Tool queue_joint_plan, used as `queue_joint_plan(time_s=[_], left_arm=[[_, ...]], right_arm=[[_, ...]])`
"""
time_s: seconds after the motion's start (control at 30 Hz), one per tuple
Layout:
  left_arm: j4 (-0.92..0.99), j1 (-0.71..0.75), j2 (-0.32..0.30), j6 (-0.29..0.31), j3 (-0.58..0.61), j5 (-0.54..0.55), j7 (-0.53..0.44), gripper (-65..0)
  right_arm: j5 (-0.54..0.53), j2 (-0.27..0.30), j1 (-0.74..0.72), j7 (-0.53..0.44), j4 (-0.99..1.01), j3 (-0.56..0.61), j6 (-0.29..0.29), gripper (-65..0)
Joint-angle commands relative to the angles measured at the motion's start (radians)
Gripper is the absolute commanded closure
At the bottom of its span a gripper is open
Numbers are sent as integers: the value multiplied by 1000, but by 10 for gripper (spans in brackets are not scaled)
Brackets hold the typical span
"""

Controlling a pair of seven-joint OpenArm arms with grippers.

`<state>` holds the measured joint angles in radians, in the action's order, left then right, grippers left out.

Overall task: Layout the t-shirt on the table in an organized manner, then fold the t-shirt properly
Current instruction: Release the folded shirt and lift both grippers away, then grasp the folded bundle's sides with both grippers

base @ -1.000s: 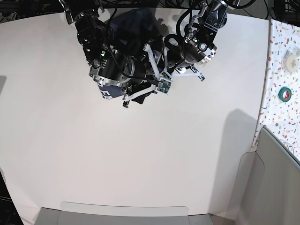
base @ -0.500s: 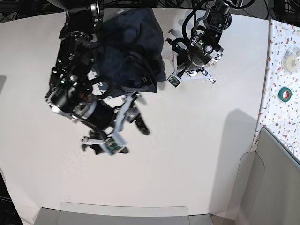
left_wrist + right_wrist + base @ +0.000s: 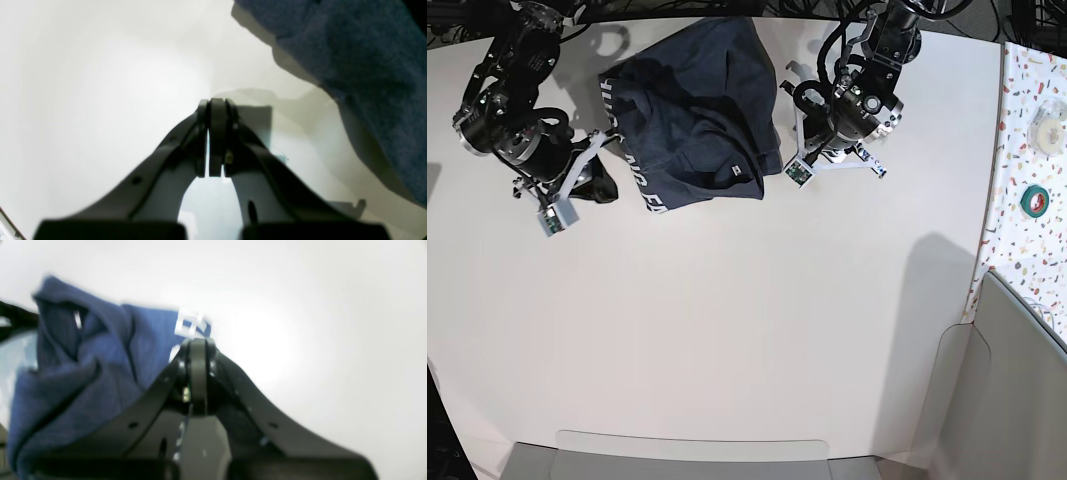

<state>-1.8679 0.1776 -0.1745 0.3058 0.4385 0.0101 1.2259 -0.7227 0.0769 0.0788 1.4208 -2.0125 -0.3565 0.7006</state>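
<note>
The dark navy t-shirt (image 3: 692,115) lies crumpled at the far middle of the white table (image 3: 747,330), with white lettering along its left edge. My right gripper (image 3: 607,188) is above that left edge. In the right wrist view it (image 3: 196,343) is shut, its tips above the lettered edge of the t-shirt (image 3: 100,350), holding nothing. My left gripper (image 3: 799,105) sits just right of the shirt. The left wrist view shows it (image 3: 217,103) shut on nothing over bare table, the t-shirt (image 3: 360,60) off to one side.
A speckled strip (image 3: 1027,100) runs along the right side, carrying a green tape roll (image 3: 1033,200) and a white roll (image 3: 1052,125). A grey panel (image 3: 1017,390) stands at the near right corner. A grey tray edge (image 3: 687,455) lines the near side.
My right arm swung off the shirt, out to the front left, then back to the shirt's left edge, and its gripper went from open to shut. The left arm barely moved.
</note>
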Motion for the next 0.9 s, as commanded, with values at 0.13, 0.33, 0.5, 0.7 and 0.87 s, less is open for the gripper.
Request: queue_joint_plan(time_s=[0.13,0.33,0.5,0.7,0.87], left_arm=[[37,7,3,8,4,26,-1,0],[49,7,3,8,3,26,-8,0],[49,7,3,8,3,26,-8,0],[49,7,3,8,-2,26,-7,0],[15,7,3,8,-77,31,-8,0]], right_arm=[[31,4,2,-25,-17,167,-2,0],[28,34,-40,-25,-20,477,-2,0],[30,33,-103,-25,-20,729,-2,0],[18,36,-172,-25,-20,713,-2,0],[19,37,-167,-27,-18,439,-2,0]])
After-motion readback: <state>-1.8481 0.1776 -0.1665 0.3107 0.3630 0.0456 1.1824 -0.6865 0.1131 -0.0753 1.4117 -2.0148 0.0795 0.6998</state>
